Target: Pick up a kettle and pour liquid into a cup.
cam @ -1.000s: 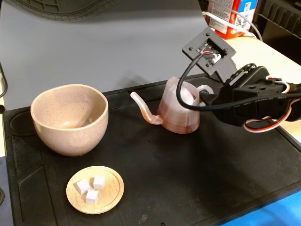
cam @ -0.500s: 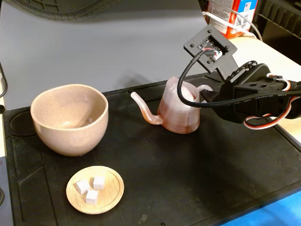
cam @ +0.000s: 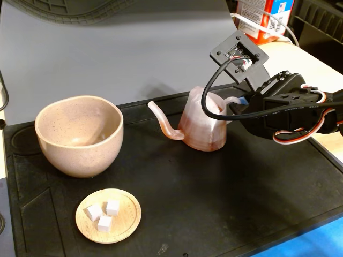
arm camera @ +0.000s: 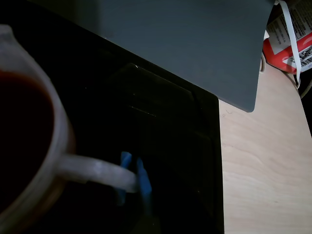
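Observation:
The pale-pink kettle (cam: 202, 122) stands upright on the black mat (cam: 225, 203), right of centre in the fixed view, with its thin spout pointing left toward the cup. Reddish liquid (cam: 201, 140) tints its lower body and looks dark inside its rim in the wrist view (arm camera: 22, 131). The speckled beige-pink cup (cam: 79, 136) stands at the left, looks empty, and is well apart from the spout. My gripper (cam: 239, 105) reaches in from the right at the white loop handle (arm camera: 92, 168). In the dim wrist view its blue-tipped fingers (arm camera: 142, 178) sit close on either side of the handle's outer end.
A small wooden dish (cam: 124, 219) with three white cubes (cam: 105, 214) lies in front of the cup. A red-and-white carton (cam: 257, 19) stands at the back right on the pale wooden table (arm camera: 263, 170). A grey board (arm camera: 185, 44) runs along the back of the mat.

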`<state>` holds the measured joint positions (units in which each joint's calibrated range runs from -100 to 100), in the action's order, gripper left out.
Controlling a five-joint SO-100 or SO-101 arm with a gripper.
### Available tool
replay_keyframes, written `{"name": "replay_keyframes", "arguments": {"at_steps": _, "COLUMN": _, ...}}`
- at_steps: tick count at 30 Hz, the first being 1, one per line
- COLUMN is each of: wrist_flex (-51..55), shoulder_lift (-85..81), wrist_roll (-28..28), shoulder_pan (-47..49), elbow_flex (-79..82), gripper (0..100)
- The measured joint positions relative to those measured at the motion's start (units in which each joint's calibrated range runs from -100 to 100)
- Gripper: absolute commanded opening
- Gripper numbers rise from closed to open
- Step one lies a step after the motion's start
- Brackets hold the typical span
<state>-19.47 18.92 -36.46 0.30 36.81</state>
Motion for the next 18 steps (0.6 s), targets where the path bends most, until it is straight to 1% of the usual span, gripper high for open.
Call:
{"name": "replay_keyframes", "arguments": {"at_steps": 9, "wrist_flex": 0.0, "shoulder_lift": 0.0, "wrist_roll": 0.0, "shoulder_pan": 0.08, "elbow_flex": 0.0, "gripper": 0}}
{"name": "replay_keyframes", "arguments": {"at_steps": 14, "wrist_flex": 0.35, "shoulder_lift": -4.28, "wrist_roll": 0.05, "shoulder_pan": 0.91, "elbow_flex": 0.29, "gripper": 0}}
{"name": "replay_keyframes", "arguments": {"at_steps": 18, "wrist_flex": 7.96, "shoulder_lift": -11.56, "wrist_roll": 0.05, "shoulder_pan": 0.83, "elbow_flex": 0.29, "gripper": 0}}
